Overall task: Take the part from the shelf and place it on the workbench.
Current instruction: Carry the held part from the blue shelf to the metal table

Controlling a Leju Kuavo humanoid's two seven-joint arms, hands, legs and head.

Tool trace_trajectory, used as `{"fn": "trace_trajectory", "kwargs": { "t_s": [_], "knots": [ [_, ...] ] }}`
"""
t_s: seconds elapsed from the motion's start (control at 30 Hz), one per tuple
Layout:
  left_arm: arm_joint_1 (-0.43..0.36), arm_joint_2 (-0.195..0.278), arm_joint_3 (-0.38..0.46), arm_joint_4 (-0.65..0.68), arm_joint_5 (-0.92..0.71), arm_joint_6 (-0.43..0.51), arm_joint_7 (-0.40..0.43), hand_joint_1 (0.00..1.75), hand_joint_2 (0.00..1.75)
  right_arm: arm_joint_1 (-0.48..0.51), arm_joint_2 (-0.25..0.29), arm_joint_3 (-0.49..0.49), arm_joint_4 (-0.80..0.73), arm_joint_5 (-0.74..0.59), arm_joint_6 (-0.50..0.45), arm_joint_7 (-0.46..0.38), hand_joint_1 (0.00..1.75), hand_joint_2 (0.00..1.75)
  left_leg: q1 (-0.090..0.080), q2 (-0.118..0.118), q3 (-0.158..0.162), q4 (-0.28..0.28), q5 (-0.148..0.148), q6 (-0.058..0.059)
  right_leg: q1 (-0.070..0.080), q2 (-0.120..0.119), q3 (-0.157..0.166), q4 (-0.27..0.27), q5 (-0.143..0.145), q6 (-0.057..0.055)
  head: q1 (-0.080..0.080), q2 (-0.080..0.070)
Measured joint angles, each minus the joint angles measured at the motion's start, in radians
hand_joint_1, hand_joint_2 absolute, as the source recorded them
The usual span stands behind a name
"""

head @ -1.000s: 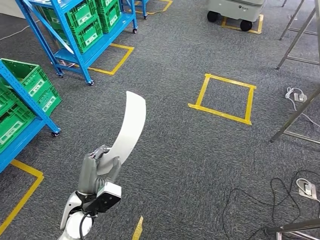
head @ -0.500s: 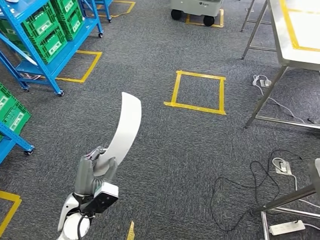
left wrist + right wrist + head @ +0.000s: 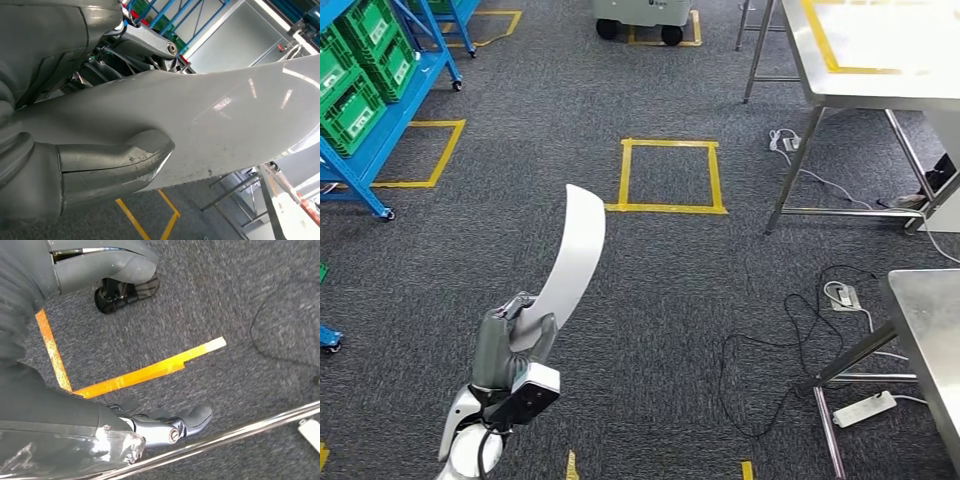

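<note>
My left hand (image 3: 510, 345) grips the lower end of the part (image 3: 574, 252), a long curved white panel that rises up and to the right over the grey carpet. In the left wrist view the thumb (image 3: 113, 157) lies across the pale surface of the part (image 3: 234, 115). My right hand (image 3: 113, 430) hangs over the carpet with fingers apart and holds nothing. A steel workbench (image 3: 882, 85) with yellow tape on its top stands at the far right. The corner of a second steel workbench (image 3: 935, 335) shows at the near right.
Blue shelves (image 3: 376, 130) with green crates (image 3: 354, 95) stand at the far left. A yellow tape square (image 3: 669, 178) marks the carpet ahead. Black cables (image 3: 773, 350) and a power strip (image 3: 865, 408) lie by the near bench. A wheeled grey cart (image 3: 641, 15) is at the back.
The camera has turned to the right: the shelves slid off to the left and the workbenches came into view. My left hand still holds the part the same way.
</note>
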Motion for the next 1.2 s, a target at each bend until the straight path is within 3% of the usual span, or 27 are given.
{"fn": "trace_trajectory", "kwargs": {
  "t_s": [0.03,0.1,0.13,0.2,0.23,0.27,0.33,0.4,0.47,0.5,0.53,0.6,0.67,0.73,0.77,0.8,0.87,0.93,1.03,1.1,1.17,1.2],
  "knots": [
    [-0.001,-0.001,0.000,0.002,0.000,0.000,0.000,1.75,1.75,0.001,0.000,-0.003,0.000,0.002,0.000,0.000,0.00,1.75,0.002,-0.005,0.002,0.003,-0.005,-0.006,-0.001,0.009,0.000,-0.002,0.001,-0.006,0.000,0.000],
    [-0.003,-0.001,0.000,0.004,0.000,0.000,0.000,1.75,1.75,0.001,0.000,-0.007,0.000,0.004,-0.001,0.000,0.00,1.75,0.007,-0.045,-0.017,0.055,-0.044,-0.015,-0.004,0.028,0.004,-0.006,0.005,-0.019,-0.003,0.000],
    [-0.003,-0.001,0.000,0.005,0.000,0.000,0.000,1.75,1.75,-0.001,0.000,-0.009,0.000,0.006,-0.001,0.000,0.00,1.75,0.008,-0.072,-0.042,0.112,-0.077,-0.016,-0.005,0.039,0.004,-0.007,0.006,-0.023,-0.006,0.000],
    [-0.001,0.001,0.002,0.009,0.000,0.000,0.000,1.75,1.75,-0.004,0.000,-0.014,0.000,0.011,-0.001,-0.001,0.00,1.75,0.008,-0.095,-0.110,0.249,-0.135,-0.015,-0.002,0.062,0.004,-0.007,0.006,-0.029,-0.008,0.000],
    [0.000,0.002,0.002,0.012,0.000,0.000,0.000,1.75,1.75,-0.004,0.000,-0.017,0.000,0.014,-0.001,-0.001,0.00,1.75,0.008,-0.099,-0.133,0.290,-0.141,-0.013,0.000,0.076,0.004,-0.006,0.006,-0.030,-0.008,0.000],
    [0.001,0.002,0.002,0.014,0.000,-0.001,0.000,1.75,1.75,-0.003,0.000,-0.018,0.000,0.016,-0.001,-0.001,0.00,1.75,0.007,-0.101,-0.139,0.293,-0.125,-0.009,0.002,0.090,0.004,-0.006,0.006,-0.030,-0.008,0.000],
    [0.000,0.002,0.002,0.016,0.000,-0.002,0.000,1.75,1.75,-0.002,0.000,-0.020,0.000,0.018,-0.001,-0.001,0.00,1.75,0.005,-0.119,-0.098,0.192,-0.048,0.002,0.004,0.117,0.006,-0.003,0.006,-0.029,-0.008,0.000],
    [0.000,0.003,0.002,0.016,0.000,-0.002,0.000,1.75,1.75,-0.004,0.001,-0.022,0.000,0.020,-0.001,-0.001,0.00,1.75,0.004,-0.160,-0.044,0.069,0.005,0.014,0.005,0.141,0.004,0.001,0.006,-0.026,-0.007,0.000],
    [-0.001,0.003,0.002,0.017,0.000,-0.003,0.000,1.75,1.75,-0.004,0.002,-0.024,0.000,0.021,-0.001,-0.001,0.00,1.75,0.003,-0.179,-0.024,0.021,0.009,0.019,0.002,0.161,-0.004,0.002,0.009,-0.016,-0.007,0.000],
    [-0.002,0.002,0.002,0.017,0.000,-0.003,0.000,1.75,1.75,-0.002,0.002,-0.025,0.000,0.022,-0.001,0.000,0.00,1.75,0.003,-0.172,-0.022,0.013,0.009,0.020,0.000,0.171,-0.010,0.001,0.012,-0.009,-0.007,0.000],
    [-0.003,0.002,0.003,0.017,0.000,-0.003,0.000,1.75,1.75,0.000,0.002,-0.027,0.000,0.023,-0.002,0.000,0.00,1.75,0.004,-0.161,-0.021,0.009,0.012,0.023,-0.001,0.169,-0.015,0.002,0.012,-0.005,-0.008,0.000],
    [-0.005,-0.001,0.002,0.017,0.000,-0.005,0.000,1.75,1.75,0.002,0.002,-0.030,0.000,0.024,-0.003,0.001,0.00,1.75,0.006,-0.137,-0.015,-0.005,0.019,0.032,0.001,0.121,-0.038,0.041,-0.014,0.004,-0.003,0.000],
    [-0.003,-0.002,0.004,0.017,0.000,-0.006,0.000,1.75,1.75,-0.002,0.002,-0.032,0.000,0.026,-0.003,0.002,0.00,1.75,0.005,-0.109,-0.013,-0.009,0.020,0.037,0.001,0.061,-0.096,0.158,-0.077,0.014,0.002,0.000],
    [-0.001,-0.002,0.006,0.018,0.000,-0.006,0.000,1.75,1.75,-0.005,0.002,-0.032,0.000,0.027,-0.003,0.002,0.00,1.75,0.004,-0.080,-0.013,-0.008,0.018,0.037,-0.005,0.046,-0.153,0.273,-0.119,0.023,0.002,0.000],
    [-0.001,-0.002,0.007,0.019,0.000,-0.006,0.000,1.75,1.75,-0.003,0.002,-0.033,0.000,0.028,-0.003,0.002,0.00,1.75,0.004,-0.067,-0.012,-0.008,0.016,0.036,-0.008,0.044,-0.159,0.285,-0.114,0.028,0.003,0.000],
    [-0.001,-0.002,0.007,0.019,0.000,-0.006,0.000,1.75,1.75,-0.002,0.002,-0.033,0.000,0.030,-0.004,0.002,0.00,1.75,0.004,-0.054,-0.011,-0.008,0.015,0.033,-0.011,0.039,-0.142,0.254,-0.090,0.031,0.003,0.000],
    [-0.001,-0.002,0.008,0.019,0.001,-0.007,0.000,1.75,1.75,-0.002,0.002,-0.035,0.000,0.034,-0.004,0.002,0.00,1.75,0.003,-0.032,-0.005,-0.007,0.008,0.024,-0.013,0.004,-0.065,0.113,-0.030,0.035,0.003,0.000],
    [-0.003,-0.002,0.009,0.019,0.005,-0.009,0.000,1.75,1.75,-0.005,0.003,-0.036,0.001,0.037,-0.004,0.001,0.00,1.75,-0.001,-0.014,0.001,-0.004,0.001,0.013,-0.011,-0.022,-0.008,0.014,-0.002,0.026,0.001,0.000],
    [-0.005,-0.001,0.010,0.020,0.008,-0.012,0.000,1.75,1.75,-0.005,0.003,-0.041,0.001,0.039,-0.004,0.002,0.00,1.75,-0.001,0.002,0.007,-0.003,-0.006,-0.002,-0.007,-0.001,-0.003,0.004,-0.003,0.000,-0.004,0.000],
    [-0.007,-0.001,0.009,0.020,0.008,-0.013,-0.001,1.75,1.75,-0.004,0.003,-0.042,0.001,0.041,-0.004,0.002,0.00,1.75,0.004,-0.032,-0.003,0.028,-0.033,-0.013,-0.009,0.018,-0.002,0.002,-0.001,-0.013,-0.006,0.000],
    [-0.005,0.000,0.010,0.021,0.008,-0.013,-0.001,1.75,1.75,-0.007,0.003,-0.043,0.001,0.044,-0.005,0.002,0.00,1.75,0.007,-0.081,-0.054,0.140,-0.096,-0.016,-0.008,0.040,-0.001,0.001,0.000,-0.022,-0.009,0.000],
    [-0.004,0.000,0.010,0.021,0.008,-0.013,-0.001,1.75,1.75,-0.009,0.003,-0.043,0.001,0.045,-0.005,0.002,0.00,1.75,0.007,-0.093,-0.091,0.213,-0.127,-0.015,-0.006,0.052,-0.001,0.001,0.000,-0.025,-0.009,0.000]
  ]
}}
